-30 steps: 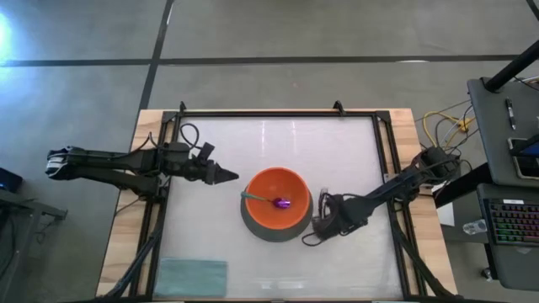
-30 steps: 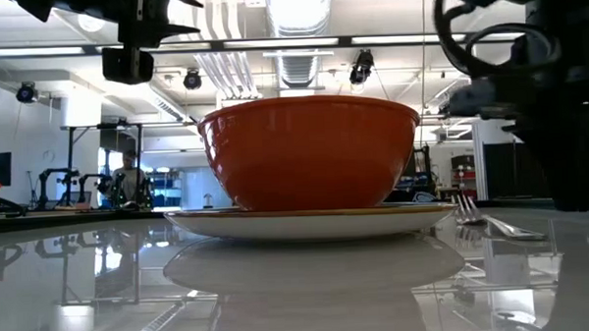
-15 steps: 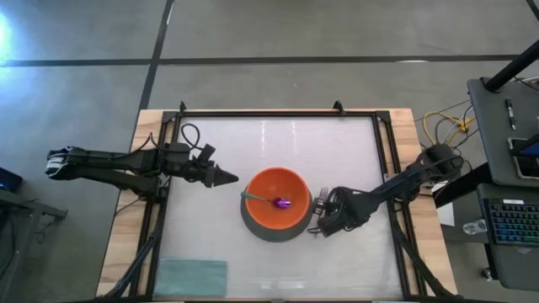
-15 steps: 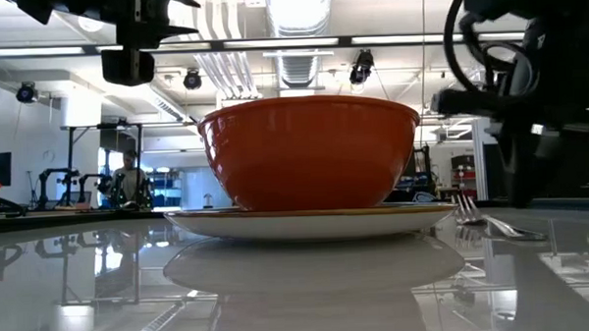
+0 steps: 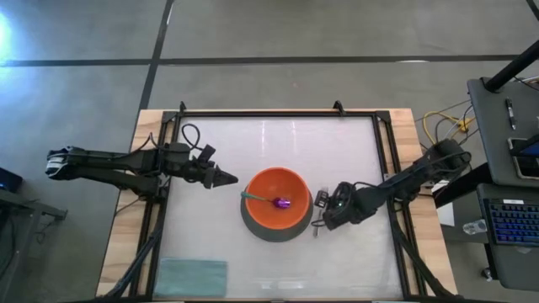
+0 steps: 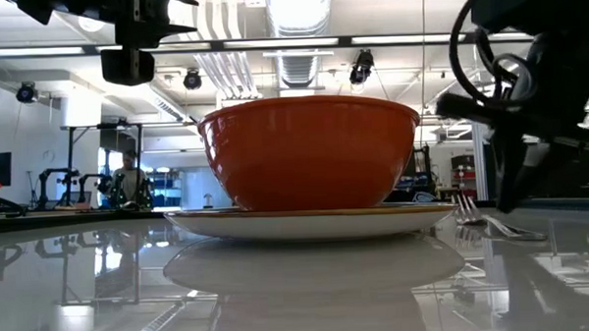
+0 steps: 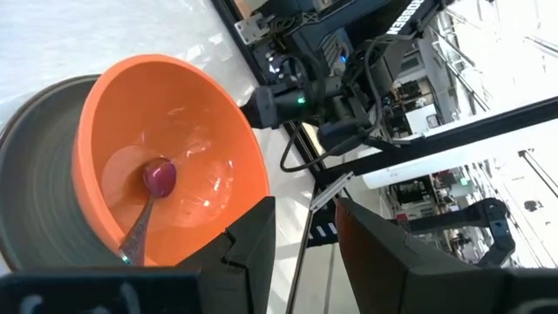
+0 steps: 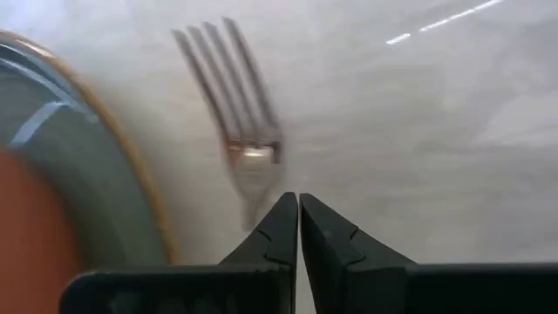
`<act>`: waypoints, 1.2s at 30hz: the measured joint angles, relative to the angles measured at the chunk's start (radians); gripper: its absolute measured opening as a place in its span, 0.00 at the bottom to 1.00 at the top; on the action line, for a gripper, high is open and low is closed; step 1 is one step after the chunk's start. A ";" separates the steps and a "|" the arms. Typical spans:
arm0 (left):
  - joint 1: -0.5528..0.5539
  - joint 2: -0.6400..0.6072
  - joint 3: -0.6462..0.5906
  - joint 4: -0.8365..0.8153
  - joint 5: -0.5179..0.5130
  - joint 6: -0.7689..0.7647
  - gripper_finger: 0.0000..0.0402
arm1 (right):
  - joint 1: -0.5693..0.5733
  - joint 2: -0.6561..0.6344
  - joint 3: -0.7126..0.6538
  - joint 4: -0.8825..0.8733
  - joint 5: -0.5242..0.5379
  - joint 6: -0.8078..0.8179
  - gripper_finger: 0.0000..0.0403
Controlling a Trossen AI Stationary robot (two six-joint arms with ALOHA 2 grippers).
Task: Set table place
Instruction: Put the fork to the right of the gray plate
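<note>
Right gripper moved sideways, fingers pressed together | silver fork flat beside glassy plate | left gripper fingers spread

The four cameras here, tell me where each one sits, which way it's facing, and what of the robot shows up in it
High view: above the table, facing straight down; both arms show.
Low view: at tabletop height, looking level across at the orange bowl on the plate; both arms hang in from above.
Left wrist view: on the left arm, looking past the left gripper into the bowl at the spoon.
Right wrist view: on the right arm, looking down past the right gripper at the fork.
All four share the plate.
</note>
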 joint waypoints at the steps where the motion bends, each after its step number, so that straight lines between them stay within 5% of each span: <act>1: 0.000 0.000 0.000 0.000 0.000 0.000 0.27 | 0.000 0.006 -0.004 0.004 -0.013 -0.005 0.02; 36: 0.000 0.003 -0.003 -0.002 -0.001 0.007 0.27 | -0.076 0.051 -0.017 0.137 0.050 -0.098 0.02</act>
